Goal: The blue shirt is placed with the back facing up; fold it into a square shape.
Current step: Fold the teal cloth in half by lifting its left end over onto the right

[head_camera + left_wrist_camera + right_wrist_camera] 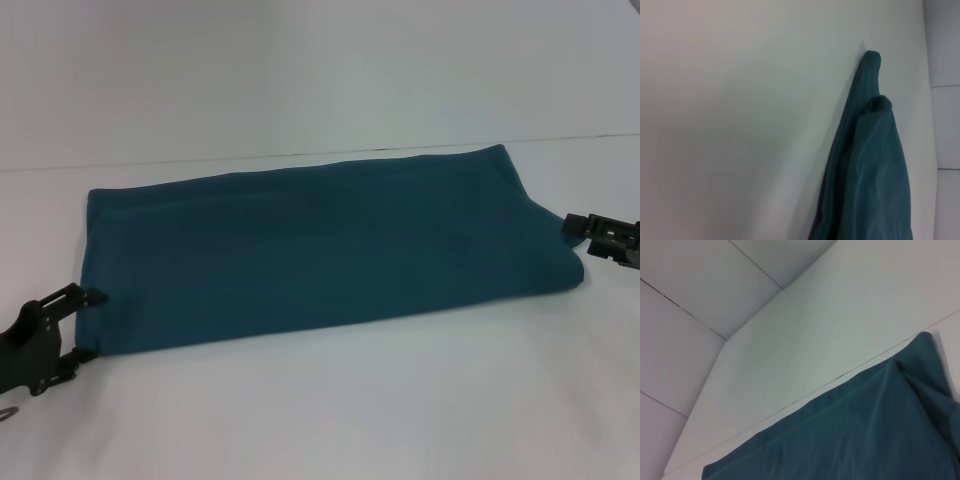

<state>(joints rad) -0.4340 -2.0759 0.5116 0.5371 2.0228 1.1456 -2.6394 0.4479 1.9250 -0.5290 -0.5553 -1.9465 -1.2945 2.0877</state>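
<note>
Head view: soft, limp blue shirt (330, 255) lies in a long band on the table (400, 400); grip its short ends. Left claw (75, 320) open at 8 o'clock; right claw (585, 235) at 3 o'clock, cannot tell.

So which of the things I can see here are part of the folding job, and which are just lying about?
Part of the job:
- the blue shirt, already folded into a long band
- the left gripper, at the shirt's left end
- the right gripper, at its right end

Just there:
- the white table underneath; nothing else lies about
</note>
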